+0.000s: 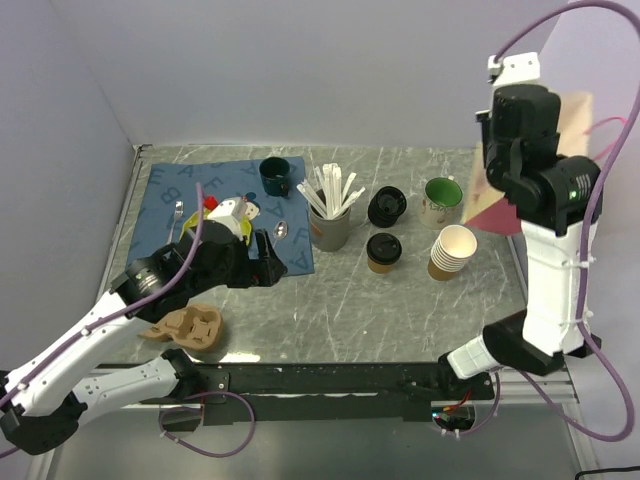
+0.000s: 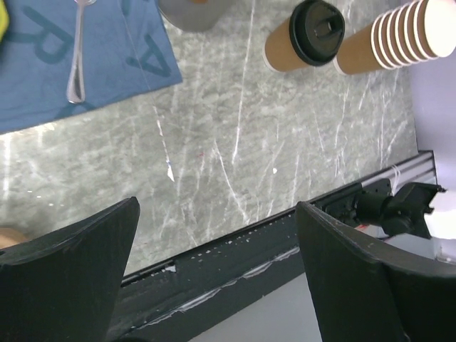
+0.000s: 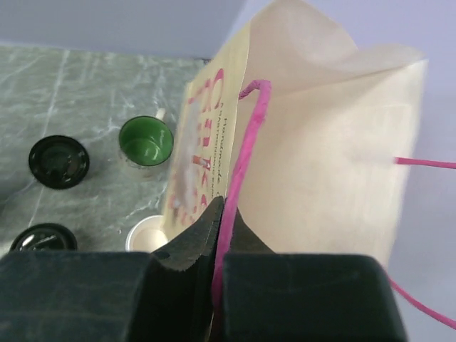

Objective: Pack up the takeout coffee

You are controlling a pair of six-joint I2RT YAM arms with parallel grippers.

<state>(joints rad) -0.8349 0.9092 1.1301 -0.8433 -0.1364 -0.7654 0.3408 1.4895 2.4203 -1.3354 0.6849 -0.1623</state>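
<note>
The takeout coffee (image 1: 384, 252), a tan cup with a black lid, stands upright near the middle of the table (image 1: 400, 310), a little to the right. Nothing is holding it. Just behind it is the stack of black lids (image 1: 387, 206). The stack of paper cups (image 1: 452, 252) is close on its right, and the gray cup of stir sticks (image 1: 330, 225) is close on its left. A green mug (image 1: 440, 200) sits farther back.

The left gripper (image 2: 214, 271) is wide open and empty. It hangs over the table to the left of the coffee, by the near right corner of the blue cloth (image 1: 190, 195). A tan cup carrier (image 1: 190, 327) lies near the front left edge.

The right gripper (image 3: 219, 214) is pinched tight on the top edge of the paper bag (image 3: 320, 164), right where the pink handle (image 3: 242, 142) is. It holds the bag up in the air by the right edge of the table.

I think the job now is to get the bag ready for the cup. The bag should be kept steady with its mouth open wide. The open gripper should take the cup by its paper side, under the lid. It should squeeze gently, keep the cup straight up, and not bump the paper cups beside it.
</note>
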